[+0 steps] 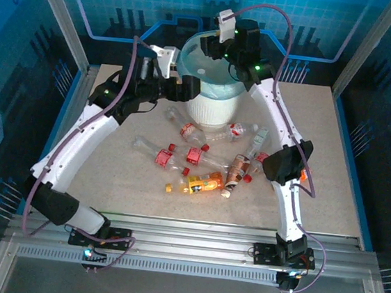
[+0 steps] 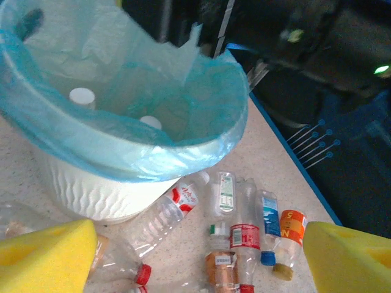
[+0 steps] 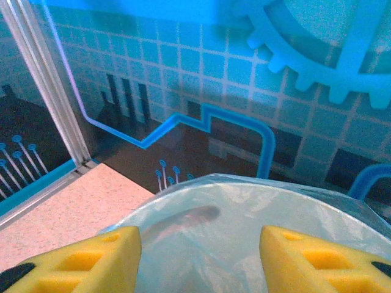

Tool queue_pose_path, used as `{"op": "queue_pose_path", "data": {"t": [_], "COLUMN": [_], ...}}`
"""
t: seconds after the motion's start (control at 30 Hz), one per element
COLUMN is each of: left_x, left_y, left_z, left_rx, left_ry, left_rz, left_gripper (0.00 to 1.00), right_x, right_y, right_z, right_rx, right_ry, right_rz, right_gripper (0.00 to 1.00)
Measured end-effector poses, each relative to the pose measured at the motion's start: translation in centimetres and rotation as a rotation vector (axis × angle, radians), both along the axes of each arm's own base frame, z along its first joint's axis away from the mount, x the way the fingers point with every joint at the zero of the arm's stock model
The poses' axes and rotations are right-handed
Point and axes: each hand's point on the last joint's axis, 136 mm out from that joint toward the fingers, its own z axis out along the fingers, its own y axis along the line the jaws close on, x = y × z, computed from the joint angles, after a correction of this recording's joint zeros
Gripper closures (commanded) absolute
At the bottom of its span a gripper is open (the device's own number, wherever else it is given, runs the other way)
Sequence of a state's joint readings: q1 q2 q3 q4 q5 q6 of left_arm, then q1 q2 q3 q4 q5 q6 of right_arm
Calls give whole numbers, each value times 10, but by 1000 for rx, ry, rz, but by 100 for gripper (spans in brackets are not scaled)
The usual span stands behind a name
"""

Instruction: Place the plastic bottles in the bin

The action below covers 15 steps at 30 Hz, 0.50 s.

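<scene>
Release step judged: right end effector (image 3: 198, 256) apart, empty, over bin (image 1: 212, 112); left end effector (image 2: 198, 256) apart, empty, beside bin. Next: plastic bottles (image 1: 205, 183) near bin to be grasped.

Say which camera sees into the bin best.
The left wrist view: it looks down into the bin, two white caps inside. The top view has it small, beneath the right arm. The right wrist view catches its bag.

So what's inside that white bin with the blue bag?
Inside the bin, two round white tops show, probably bottle caps. The blue bag and the near rim cover whatever lies below them.
</scene>
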<state>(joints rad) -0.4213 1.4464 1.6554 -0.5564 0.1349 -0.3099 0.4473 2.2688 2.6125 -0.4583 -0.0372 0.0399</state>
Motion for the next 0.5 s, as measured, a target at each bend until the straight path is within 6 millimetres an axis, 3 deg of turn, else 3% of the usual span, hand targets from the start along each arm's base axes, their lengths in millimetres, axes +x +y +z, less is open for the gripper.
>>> {"op": "queue_pose_path", "data": {"t": [0.17,0.3,0.4,0.5], "left_x": [-21,-47,-69,-88], "left_y": [22,49,72,91], "left_z": [-17,-36,-50,-62], "left_rx": [58,107,141,163], "left_ry": [7,10,13,17], "left_rz": [54,124,186,240], "left_gripper": [11,10,10,10], "right_x": [-38,-82,-117,-150], "right_y": [11,29,53,88], "right_z": [37,61,66,54], "right_rx": [1,-8,-29,-64], "right_ry": [-34,-50,-45,-16], "right_rz": [51,119,193,284], "right_gripper": [45,43,42,41]}}
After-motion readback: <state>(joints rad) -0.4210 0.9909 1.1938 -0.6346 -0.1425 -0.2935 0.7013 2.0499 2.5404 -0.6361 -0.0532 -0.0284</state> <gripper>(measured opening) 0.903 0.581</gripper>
